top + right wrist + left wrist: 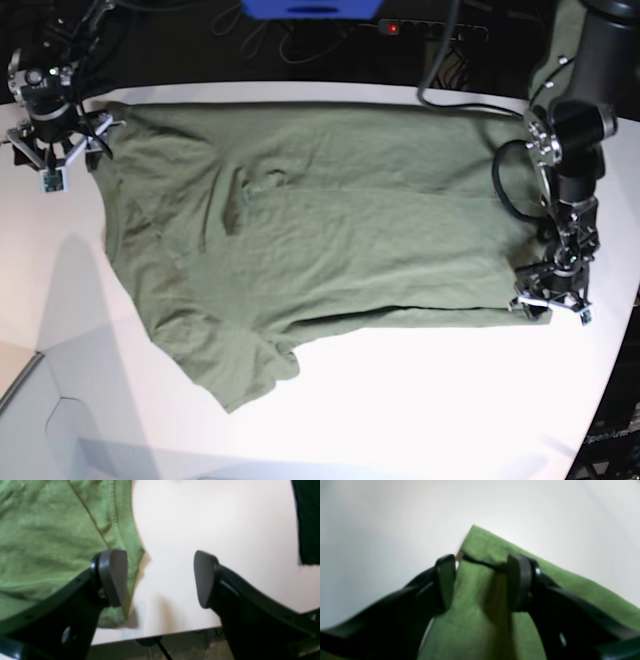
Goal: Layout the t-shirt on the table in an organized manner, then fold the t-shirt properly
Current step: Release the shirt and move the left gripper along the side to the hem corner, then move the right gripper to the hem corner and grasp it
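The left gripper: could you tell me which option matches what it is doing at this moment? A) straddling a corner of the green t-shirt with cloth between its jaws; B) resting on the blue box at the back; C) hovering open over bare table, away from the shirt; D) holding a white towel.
A: in the left wrist view the left gripper has a raised fold at the corner of the t-shirt between its jaws, above the white table.

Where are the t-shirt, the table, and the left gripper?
t-shirt (330, 215), base view, middle of the cloth.
table (420, 400), base view, bare white top.
left gripper (481, 580), left wrist view, between fingertips at the shirt corner.
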`<state>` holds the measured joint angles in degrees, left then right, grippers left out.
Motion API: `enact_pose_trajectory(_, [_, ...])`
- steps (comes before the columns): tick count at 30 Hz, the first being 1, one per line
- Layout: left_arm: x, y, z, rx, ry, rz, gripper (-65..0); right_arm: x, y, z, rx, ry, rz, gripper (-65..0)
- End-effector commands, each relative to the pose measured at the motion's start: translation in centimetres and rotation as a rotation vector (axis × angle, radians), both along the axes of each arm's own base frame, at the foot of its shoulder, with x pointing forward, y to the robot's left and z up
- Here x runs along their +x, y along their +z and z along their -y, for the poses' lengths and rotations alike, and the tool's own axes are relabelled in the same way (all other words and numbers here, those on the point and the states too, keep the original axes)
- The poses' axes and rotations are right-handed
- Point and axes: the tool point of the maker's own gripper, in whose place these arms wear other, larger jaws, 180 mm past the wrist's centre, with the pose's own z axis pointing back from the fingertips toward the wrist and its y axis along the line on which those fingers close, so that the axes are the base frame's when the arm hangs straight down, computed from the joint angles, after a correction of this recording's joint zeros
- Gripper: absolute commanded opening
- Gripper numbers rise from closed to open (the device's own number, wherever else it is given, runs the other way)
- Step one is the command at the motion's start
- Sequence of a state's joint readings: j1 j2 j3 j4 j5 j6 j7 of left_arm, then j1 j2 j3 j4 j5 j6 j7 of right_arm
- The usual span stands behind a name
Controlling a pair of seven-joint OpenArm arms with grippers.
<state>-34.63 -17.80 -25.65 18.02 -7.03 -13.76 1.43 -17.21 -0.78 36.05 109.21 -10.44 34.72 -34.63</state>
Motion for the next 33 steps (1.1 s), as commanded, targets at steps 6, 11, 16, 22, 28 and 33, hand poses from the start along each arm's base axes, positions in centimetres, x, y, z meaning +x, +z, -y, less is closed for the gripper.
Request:
enact_pose_trajectory(6, [0.7,0.8,-0.3,-0.003,0.006,0.021,-52.1,0.8,1.5,0.8,-0.033,0.012,0.044,-23.2])
enact_pose_trajectory(11, [0.6,0.5,-0.2,-0.008,0.006,0.013,-64.1,3.1,3.4,1.5,-0.065,0.029,0.104,-23.2])
enact_pose_trajectory(16, [0.5,0.4,-0.1,-0.013,0.001,0.010,-64.8,7.1,6.7,1.3,-0.087,0.057,0.214,-23.1])
enact_pose_trajectory(22, [0.4,0.3,-0.2,-0.012,0.000,0.007,-64.8,14.3,5.1,-2.8,0.007,0.203,0.211,-23.1])
enact_pose_trajectory(28, [-0.4,0.6,-0.9,0.029,-0.005,0.024,-64.8,21.8,2.9,-4.9,0.102,0.286,0.137,-23.0])
enact_pose_trajectory(33, [-0.4,1.0,-0.9,0.035,-0.023,-0.002,-64.8,26.1,1.2,-5.7,0.238,0.264,0.070,-23.0])
